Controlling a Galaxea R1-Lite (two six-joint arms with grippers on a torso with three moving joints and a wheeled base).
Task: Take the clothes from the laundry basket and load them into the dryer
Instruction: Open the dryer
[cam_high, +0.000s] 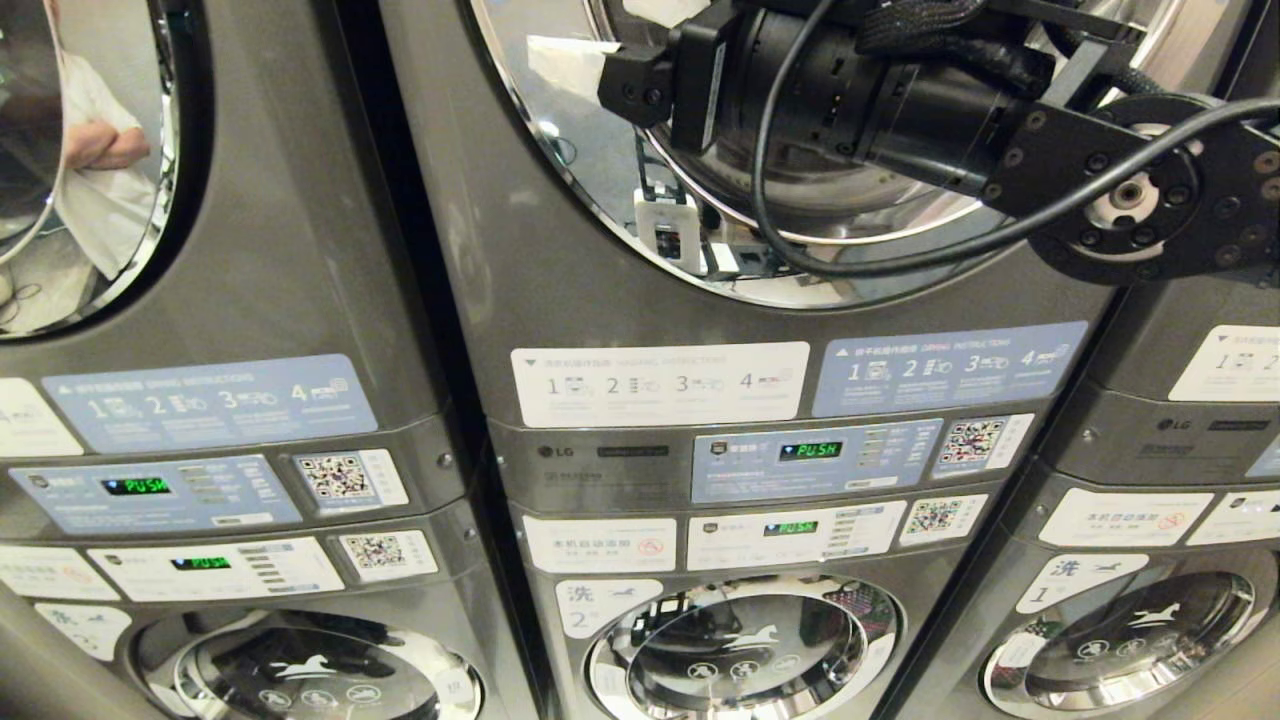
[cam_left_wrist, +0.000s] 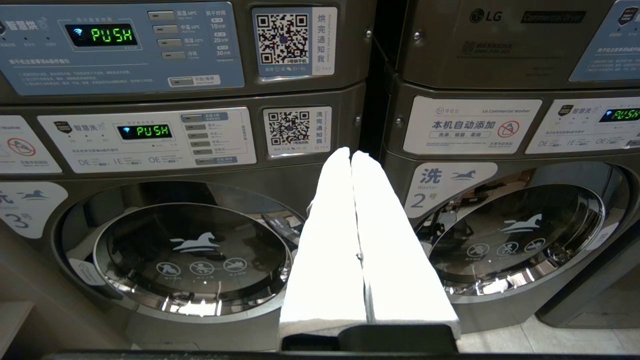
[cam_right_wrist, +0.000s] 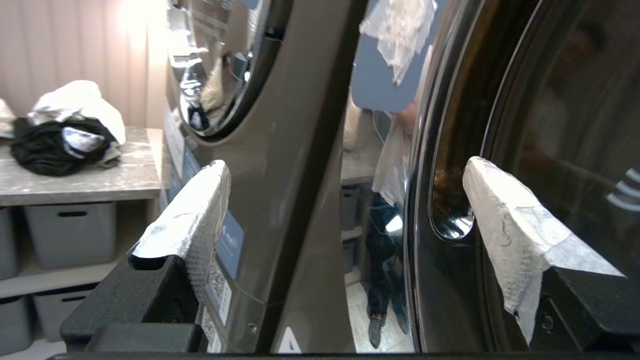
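A: Where is the right hand (cam_right_wrist: 345, 210)?
B: Up at the middle dryer's round chrome door (cam_high: 600, 150). In the head view the black right arm (cam_high: 900, 100) crosses the top of the picture in front of that door, with a black cable (cam_high: 800, 240) looping below it. In the right wrist view its two white-padded fingers (cam_right_wrist: 192, 220) stand spread wide apart, nothing between them. One finger lies before the grey machine front, the other before the dark glass of the door (cam_right_wrist: 550, 125).

A: And the left hand (cam_left_wrist: 352, 155)?
B: Low, facing the washers. Its two white fingers are pressed together, tips touching, holding nothing. They point at the gap between washer number three (cam_left_wrist: 190, 250) on the left and washer number two (cam_left_wrist: 510, 235) on the right.

A: The clothes and the laundry basket?
B: I can see clothes heaped on a desk in the right wrist view, but no laundry basket in any view.

A: Anything else around?
B: Green "PUSH" displays (cam_high: 810, 450) glow on the control panels. Far to the left in the right wrist view a desk (cam_right_wrist: 100, 180) carries a heap of black and white laundry (cam_right_wrist: 70, 130), with grey bins (cam_right_wrist: 70, 232) on shelves beneath. A person shows as a reflection in the left dryer door (cam_high: 90, 150).
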